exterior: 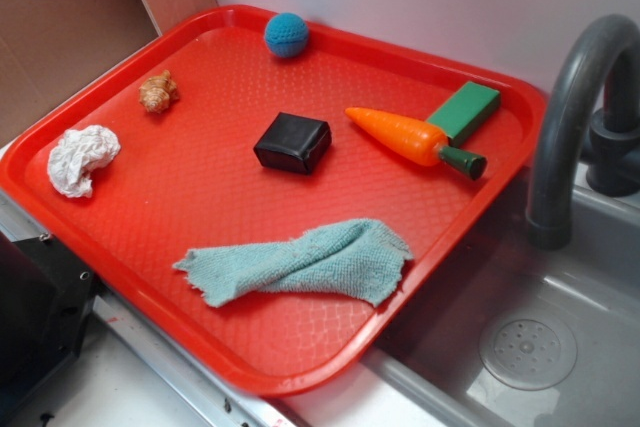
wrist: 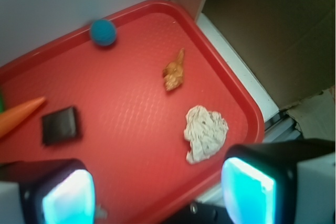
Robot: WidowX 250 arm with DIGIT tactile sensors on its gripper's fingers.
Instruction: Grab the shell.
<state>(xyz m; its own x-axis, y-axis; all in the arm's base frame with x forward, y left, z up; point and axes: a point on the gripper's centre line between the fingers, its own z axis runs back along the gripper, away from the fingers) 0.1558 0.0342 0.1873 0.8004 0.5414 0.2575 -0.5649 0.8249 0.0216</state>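
Your gripper (wrist: 157, 192) hovers high above the red plastic tray (exterior: 470, 217), its fingers (wrist: 249, 190) spread apart and holding nothing. The small tan knobbly spiral shell (exterior: 158, 92) lies untouched near the tray's far-left edge, between the blue knitted ball (exterior: 286, 34) and the crumpled white paper wad (exterior: 82, 157). Approach, descent and closing all remain for you.

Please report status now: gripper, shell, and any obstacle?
Gripper open, empty, high above tray. Shell lies free near tray's left edge. Paper wad close beside it.
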